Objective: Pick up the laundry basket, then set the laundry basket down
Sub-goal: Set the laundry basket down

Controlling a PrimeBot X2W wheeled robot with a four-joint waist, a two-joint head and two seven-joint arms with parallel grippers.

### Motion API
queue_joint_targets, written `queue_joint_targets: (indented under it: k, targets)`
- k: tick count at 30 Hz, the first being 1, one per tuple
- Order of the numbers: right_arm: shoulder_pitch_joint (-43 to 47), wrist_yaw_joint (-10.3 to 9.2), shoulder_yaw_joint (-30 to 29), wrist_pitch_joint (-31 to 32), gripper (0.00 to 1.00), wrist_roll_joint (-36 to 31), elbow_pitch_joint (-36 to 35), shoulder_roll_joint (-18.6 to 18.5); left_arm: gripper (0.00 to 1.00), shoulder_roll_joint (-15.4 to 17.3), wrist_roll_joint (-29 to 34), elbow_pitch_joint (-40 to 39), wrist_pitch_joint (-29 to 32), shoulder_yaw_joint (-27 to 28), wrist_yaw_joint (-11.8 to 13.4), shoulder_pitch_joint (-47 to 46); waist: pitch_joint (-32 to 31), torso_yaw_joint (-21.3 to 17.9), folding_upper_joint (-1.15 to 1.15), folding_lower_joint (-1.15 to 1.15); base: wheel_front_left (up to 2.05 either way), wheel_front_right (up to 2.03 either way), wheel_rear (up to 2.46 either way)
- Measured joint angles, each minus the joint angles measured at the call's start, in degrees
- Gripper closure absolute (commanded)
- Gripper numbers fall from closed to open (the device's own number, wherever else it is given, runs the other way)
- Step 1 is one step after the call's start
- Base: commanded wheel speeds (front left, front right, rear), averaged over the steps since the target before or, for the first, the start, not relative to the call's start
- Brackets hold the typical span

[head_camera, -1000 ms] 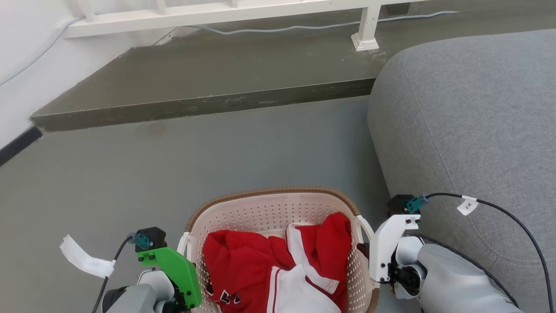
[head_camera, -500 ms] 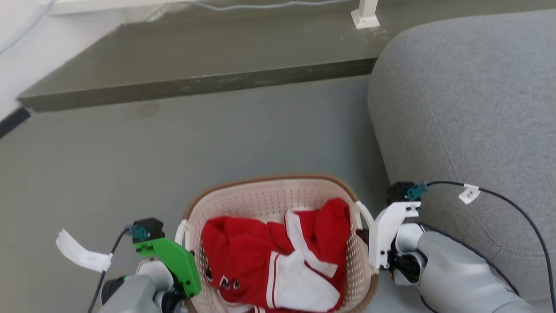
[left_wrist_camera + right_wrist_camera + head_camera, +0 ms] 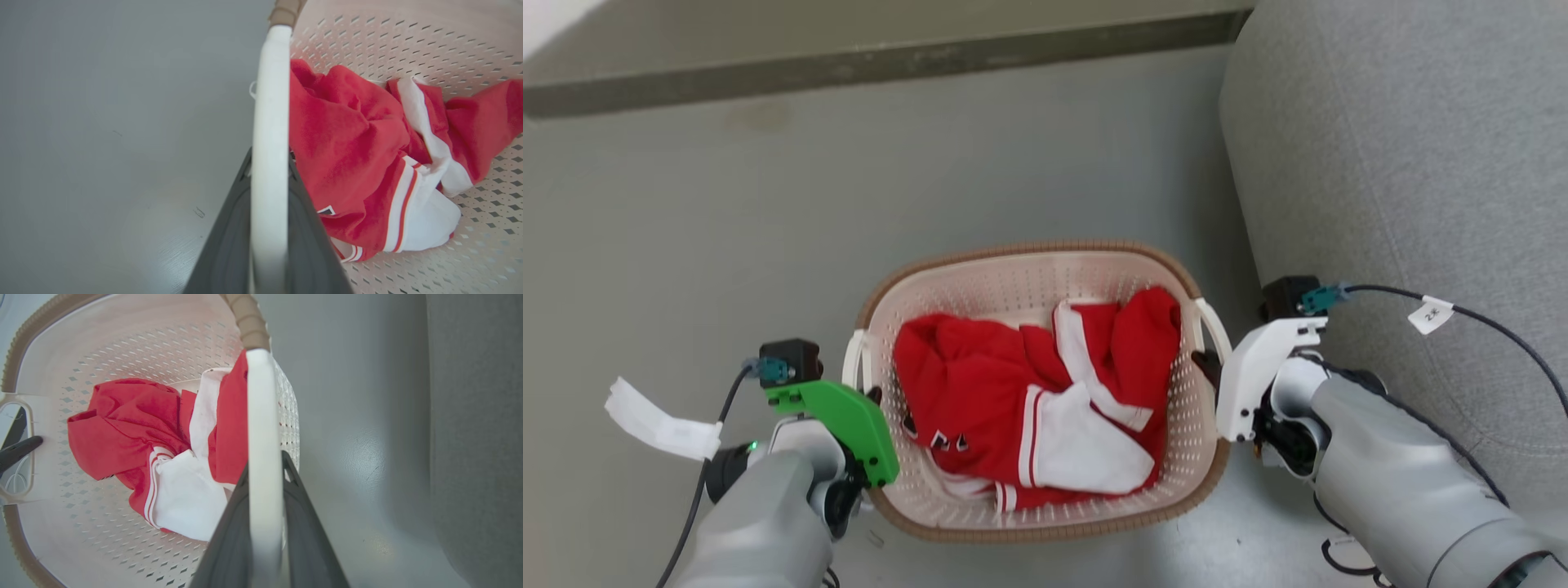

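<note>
A small cream-white perforated plastic laundry basket (image 3: 1013,282) with a brown woven-look rim sat between the robot's two arms over a smooth grey floor (image 3: 768,204), just beside a grey upholstered sofa (image 3: 1405,147) on the robot's right. Whether the laundry basket rested on the floor or hung just above it could not be told. A crumpled red garment with white panels and stripes (image 3: 980,376) lay inside it. The left gripper (image 3: 872,398), below a bright green wrist bracket (image 3: 841,416), was clamped on the white left side handle (image 3: 852,359). In the left wrist view its two dark fingers (image 3: 229,245) pressed either side of that handle (image 3: 267,102). The right gripper (image 3: 1205,365), below a white wrist bracket (image 3: 1258,367), gripped the white right side handle (image 3: 1215,327) the same way. In the right wrist view its fingers (image 3: 310,539) closed around the white bar (image 3: 261,408). Black cables with white tags (image 3: 1432,314) trailed from both wrists. A darker raised step (image 3: 849,65) crossed the top of the head view.
</note>
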Motion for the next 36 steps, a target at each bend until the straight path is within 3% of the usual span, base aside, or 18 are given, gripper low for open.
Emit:
queue_joint_targets:
  k: [20, 36]
  targets:
    - [-7.91, 0.0, -1.24, -9.72, 1.0, -0.16, -1.96, -1.72, 1.0, 0.03, 2.27, -1.38, -6.95, -0.11, 1.69, -9.71, 15.2, 0.29, 0.0, 0.0, 0.0, 0.0, 0.0]
    - [-13.95, 0.0, -1.44, -13.55, 1.0, -0.16, -2.66, -3.1, 1.0, 0.02, 3.43, -1.57, -8.6, -0.59, 1.76, -17.76, 26.95, 0.75, 0.0, 0.01, 0.0, 0.0, 0.0]
